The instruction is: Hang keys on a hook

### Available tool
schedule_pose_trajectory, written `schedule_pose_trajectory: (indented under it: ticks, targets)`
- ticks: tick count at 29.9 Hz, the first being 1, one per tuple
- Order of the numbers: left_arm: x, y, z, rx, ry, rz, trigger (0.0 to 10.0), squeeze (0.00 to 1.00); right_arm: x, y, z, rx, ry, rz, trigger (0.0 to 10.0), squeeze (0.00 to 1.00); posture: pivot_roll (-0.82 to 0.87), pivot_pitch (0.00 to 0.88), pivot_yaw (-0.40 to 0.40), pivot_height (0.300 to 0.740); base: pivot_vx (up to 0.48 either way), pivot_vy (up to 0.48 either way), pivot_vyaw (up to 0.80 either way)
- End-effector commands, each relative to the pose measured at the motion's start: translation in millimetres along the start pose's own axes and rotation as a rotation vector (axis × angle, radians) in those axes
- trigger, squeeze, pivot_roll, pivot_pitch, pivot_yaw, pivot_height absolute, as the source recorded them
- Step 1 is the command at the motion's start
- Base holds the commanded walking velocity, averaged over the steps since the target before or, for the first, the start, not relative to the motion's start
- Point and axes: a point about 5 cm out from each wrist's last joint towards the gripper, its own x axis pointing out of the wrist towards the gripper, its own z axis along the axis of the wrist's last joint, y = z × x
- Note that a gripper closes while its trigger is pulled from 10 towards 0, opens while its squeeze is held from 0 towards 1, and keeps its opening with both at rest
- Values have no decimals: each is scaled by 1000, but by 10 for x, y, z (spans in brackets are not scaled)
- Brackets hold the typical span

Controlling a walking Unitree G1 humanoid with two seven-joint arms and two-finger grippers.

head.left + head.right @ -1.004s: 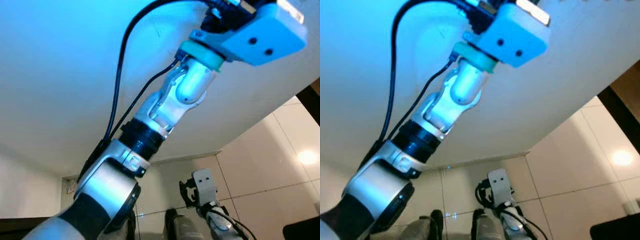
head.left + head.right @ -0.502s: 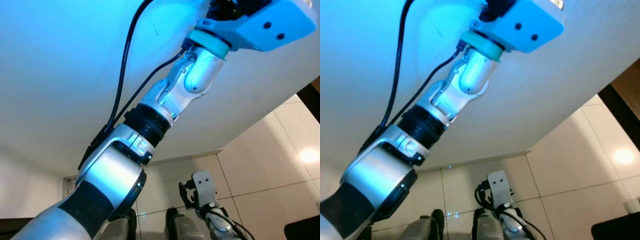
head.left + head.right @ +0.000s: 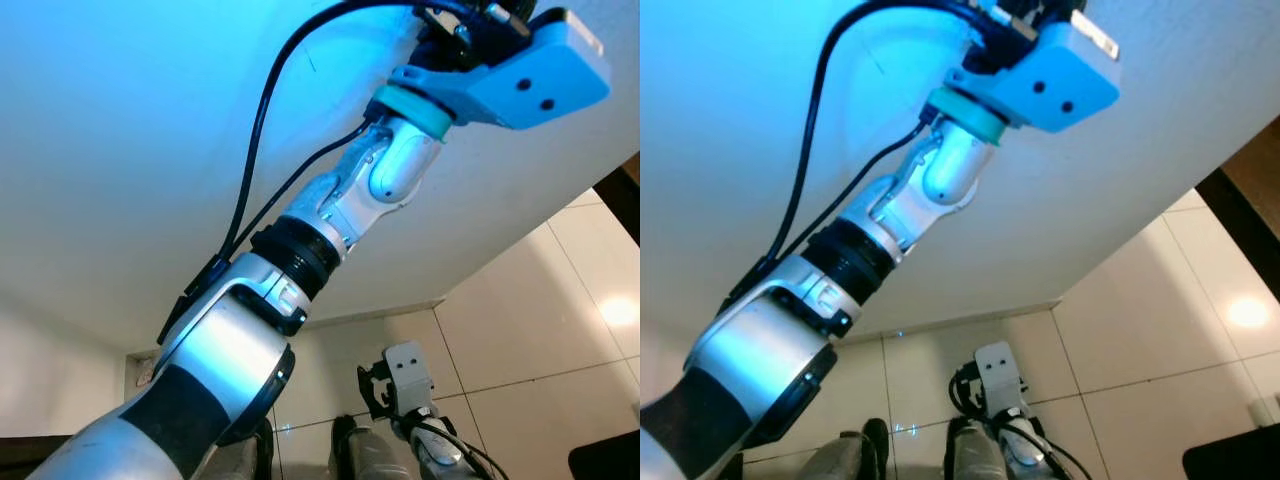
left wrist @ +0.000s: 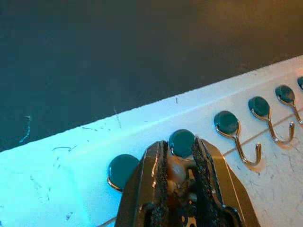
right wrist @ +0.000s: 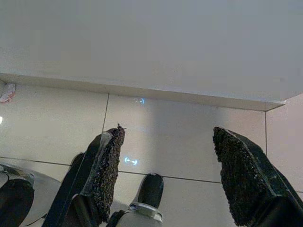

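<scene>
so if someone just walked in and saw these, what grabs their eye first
The silver left arm raised high against the white wall, bathed in blue light. In the left wrist view its left gripper is closed on something metallic, probably the keys, right at a row of dark-capped metal hooks. The right gripper hangs open over the pale tiled floor.

- A strong cyan cast washes the plain white wall [image 3: 120,150] in both eye views, brightest at upper left, fading to neutral white lower right.
- The raised silver left arm [image 3: 230,350] picks up blue sheen on its shell.
- A round glare spot sits on the glossy cream floor tiles [image 3: 617,313].
- Left wrist view: dim, teal-tinted, upper half nearly black, close fingers soft.
- Right wrist view: even, neutral daylight, sharp pads, faint blue reflections on the tile.
</scene>
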Motion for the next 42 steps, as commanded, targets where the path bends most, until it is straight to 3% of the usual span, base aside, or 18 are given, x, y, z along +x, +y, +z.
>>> schedule_pose_trajectory:
  ticks: [1,7,10,13,19,42]
  targets:
    - [-44,-73,-31,-13,36,-11,10000,0,-72,22,-130,6,48,0,10000,0,-177,284,51,740,0,0,0]
    - [2,51,-31,-10,20,29,10000,0,-74,15,-132,5,49,0,10000,0,-171,284,45,740,0,0,0]
    - [14,185,-22,-15,-2,66,10000,0,-68,1,-123,3,47,0,10000,0,-165,285,40,740,0,0,0]
    - [-26,364,8,-40,-37,118,10000,0,-61,-11,-112,0,45,2,10000,0,-158,287,33,740,0,0,0]
    - [-64,481,97,-95,-71,166,10000,0,-64,-13,-115,-2,46,7,10000,0,-153,288,28,740,0,0,0]
    - [-161,484,168,-136,-35,108,10000,0,-50,-28,-98,-13,45,16,10000,0,-153,278,17,740,0,0,0]
